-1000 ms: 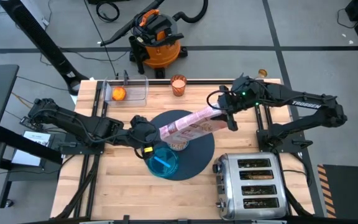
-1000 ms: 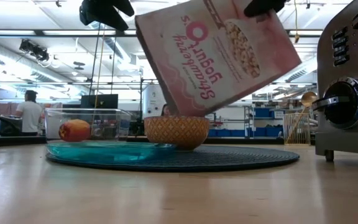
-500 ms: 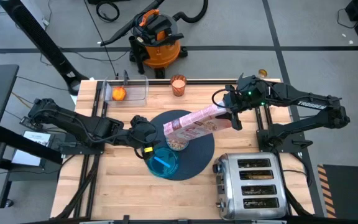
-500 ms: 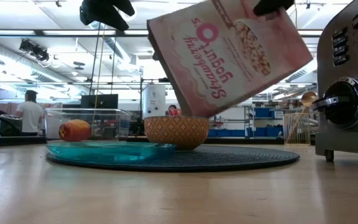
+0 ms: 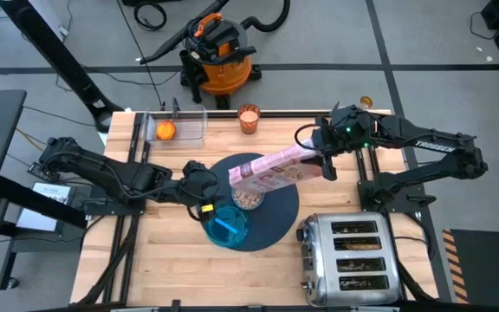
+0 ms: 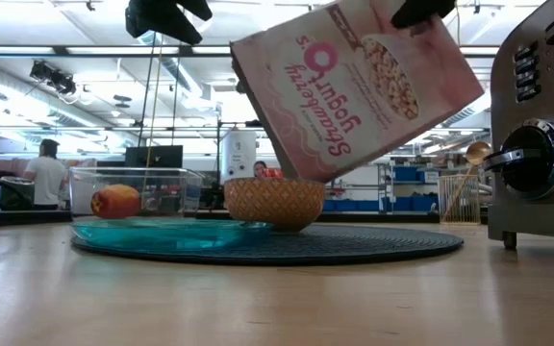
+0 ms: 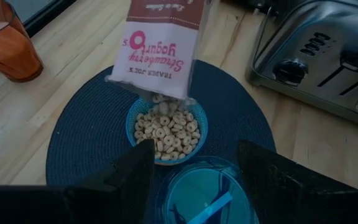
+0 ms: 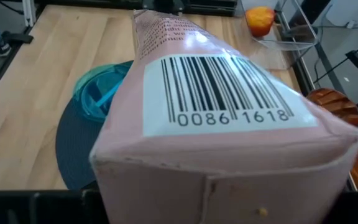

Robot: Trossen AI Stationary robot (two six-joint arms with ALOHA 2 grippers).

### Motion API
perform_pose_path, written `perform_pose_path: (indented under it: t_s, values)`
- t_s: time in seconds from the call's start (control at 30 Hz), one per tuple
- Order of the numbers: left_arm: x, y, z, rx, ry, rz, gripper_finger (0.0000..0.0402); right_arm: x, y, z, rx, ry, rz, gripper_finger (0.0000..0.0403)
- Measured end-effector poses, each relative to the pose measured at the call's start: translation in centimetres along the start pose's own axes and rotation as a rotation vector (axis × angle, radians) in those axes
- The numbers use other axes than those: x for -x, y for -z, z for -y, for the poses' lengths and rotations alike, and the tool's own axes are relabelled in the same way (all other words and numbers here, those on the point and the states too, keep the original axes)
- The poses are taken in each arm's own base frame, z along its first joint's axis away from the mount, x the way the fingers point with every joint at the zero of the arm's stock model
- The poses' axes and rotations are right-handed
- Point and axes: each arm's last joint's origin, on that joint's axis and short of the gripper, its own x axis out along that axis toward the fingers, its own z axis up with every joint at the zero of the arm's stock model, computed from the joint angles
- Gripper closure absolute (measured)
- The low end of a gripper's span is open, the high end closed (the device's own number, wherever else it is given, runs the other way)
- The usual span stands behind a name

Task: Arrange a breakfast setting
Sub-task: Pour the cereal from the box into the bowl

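A small light-blue bowl holding cereal rings stands on the round dark mat, next to the teal plate. My right gripper is shut on the pink cereal box, which is tipped with its open end just above the bowl. My left gripper is open and empty, hanging above the plate. The orange cup stands at the far edge. The red-orange fruit lies in a clear tub. A gold spoon shows at the far right. The toast is out of view. My right gripper holds the cereal box by its closed barcode end, coming from the table's right side. The box hides the fingers in the wrist view. The box is lifted clear and slants down toward the left, its open end lowest, over the bowl.
A chrome toaster stands at the near right corner. The clear tub stands at the far left. A light-blue strip lies in the plate. Bare wood shows at the near left. A person shows far off in the room.
My right gripper has drawn back a little toward the table's right edge with the cereal box. The box's open end has shifted rightward above the bowl, and the cereal in the bowl now shows more.
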Motion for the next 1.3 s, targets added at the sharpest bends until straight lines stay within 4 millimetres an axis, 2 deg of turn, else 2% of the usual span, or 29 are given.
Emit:
perform_pose_path:
  t_s: [0.43, 0.83, 1.1, 1.3]
  values:
    - [0.2, -0.1, -0.1, -0.004, 0.004, 0.005, 0.0169, 0.1, -0.4, 0.1, 0.010, 0.017, 0.037, 0.0209]
    - [3.4, -1.2, -1.3, 0.033, 0.067, 0.104, 0.0169, 0.8, -0.2, -0.5, -0.018, -0.051, 0.047, 0.0209]
    - [5.1, -2.5, -2.0, 0.070, 0.107, 0.222, 0.0169, 0.2, 2.3, -0.9, -0.072, -0.075, 0.104, 0.0209]
    - [6.2, -3.2, -2.5, 0.097, 0.138, 0.290, 0.0169, 0.6, 4.3, -1.3, -0.075, -0.073, 0.169, 0.0209]
